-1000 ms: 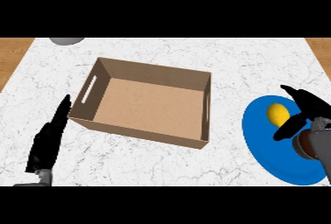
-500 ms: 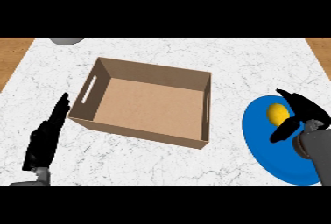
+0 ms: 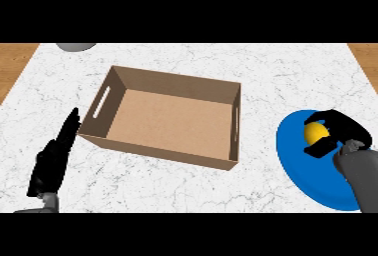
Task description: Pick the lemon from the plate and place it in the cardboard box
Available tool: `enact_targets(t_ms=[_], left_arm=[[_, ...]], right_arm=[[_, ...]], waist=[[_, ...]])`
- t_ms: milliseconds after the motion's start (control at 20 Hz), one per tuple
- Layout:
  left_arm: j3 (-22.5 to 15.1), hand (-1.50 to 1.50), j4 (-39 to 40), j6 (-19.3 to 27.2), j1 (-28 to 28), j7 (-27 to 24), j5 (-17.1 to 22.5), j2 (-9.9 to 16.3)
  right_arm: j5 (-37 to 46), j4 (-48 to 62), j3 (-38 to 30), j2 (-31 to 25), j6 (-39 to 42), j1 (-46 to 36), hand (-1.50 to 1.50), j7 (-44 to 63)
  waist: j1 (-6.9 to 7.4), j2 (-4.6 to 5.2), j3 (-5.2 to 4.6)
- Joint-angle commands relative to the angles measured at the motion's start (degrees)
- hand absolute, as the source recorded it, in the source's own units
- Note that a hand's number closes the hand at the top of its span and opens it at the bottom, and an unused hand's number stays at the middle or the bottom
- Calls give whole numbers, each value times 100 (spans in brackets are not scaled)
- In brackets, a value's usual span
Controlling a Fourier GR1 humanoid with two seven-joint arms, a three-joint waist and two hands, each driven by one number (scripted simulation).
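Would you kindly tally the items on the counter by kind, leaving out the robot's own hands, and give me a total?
Cardboard box: 1
Blue plate: 1
Lemon: 1, on the plate with the right hand curled round it
Grey object at the far edge, only partly in view, kind unclear: 1
Brown object on the plate, mostly hidden behind the right wrist, kind unclear: 1
Total: 5

My counter [image 3: 184, 60] looks like smooth white marble with grey veins. The box [image 3: 173, 117] is plain matt brown cardboard. At three o'clock, the blue plate [image 3: 295, 160] looks smooth.
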Motion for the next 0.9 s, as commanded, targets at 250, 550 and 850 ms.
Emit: enact_targets(t_ms=[250, 550, 850], left_arm=[[-9, 0, -498, -159, 104, 335, -88, 50], [-44, 0, -87, -198, -54, 72, -45, -49], [-201, 0, -1, -172, -335, 99, -166, -135]], right_arm=[[910, 263, 137, -327, -965, -108, 150, -615], [1033, 34, 911, -373, -832, -728, 150, -2127], [1044, 333, 1462, -611, -961, -1694, 150, -4388]], waist=[[28, 12, 16], [291, 82, 22], [447, 154, 31]])
